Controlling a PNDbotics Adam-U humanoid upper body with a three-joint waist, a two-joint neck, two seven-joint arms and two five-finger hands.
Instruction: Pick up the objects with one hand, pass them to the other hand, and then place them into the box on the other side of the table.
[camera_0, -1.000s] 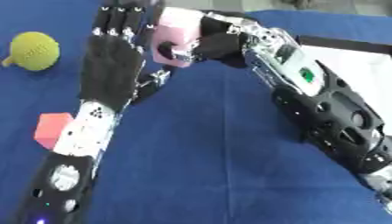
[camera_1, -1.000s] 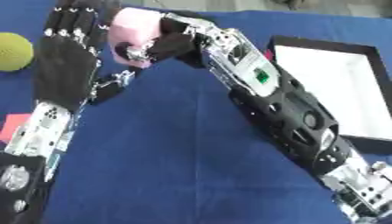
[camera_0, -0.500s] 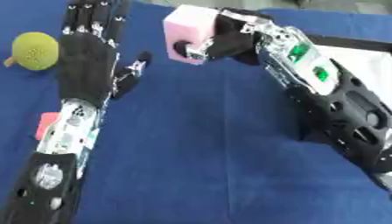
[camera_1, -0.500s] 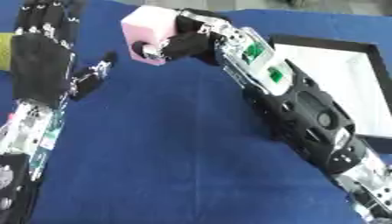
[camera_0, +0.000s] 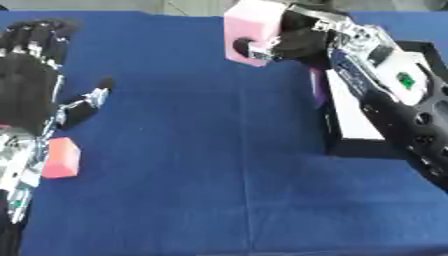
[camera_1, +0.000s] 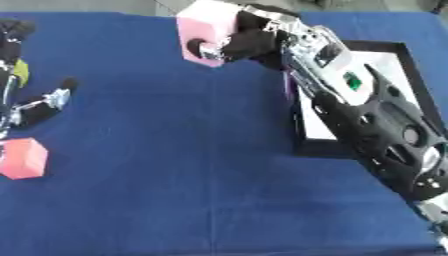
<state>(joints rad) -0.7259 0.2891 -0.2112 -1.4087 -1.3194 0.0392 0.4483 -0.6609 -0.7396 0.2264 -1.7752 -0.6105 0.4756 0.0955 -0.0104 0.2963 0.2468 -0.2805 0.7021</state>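
Landmark: box (camera_1: 302, 142), black rim, white floor, on the right of a blue cloth-covered table (camera_0: 210, 180). A small purple thing (camera_0: 319, 87) shows at the box's left wall; whether it lies inside is unclear.

Well left of the box, near: red block (camera_0: 61, 157) on the cloth. Just above it, left hand (camera_0: 31, 90), fingers straight and spread, holding nothing.

Beyond the box's far-left corner: pale pink foam block (camera_0: 252, 31), squared and matte, raised off the cloth, right hand (camera_0: 293, 40) curled round it.

two head eyes, downward over probably the same blue table (camera_0: 219, 165)
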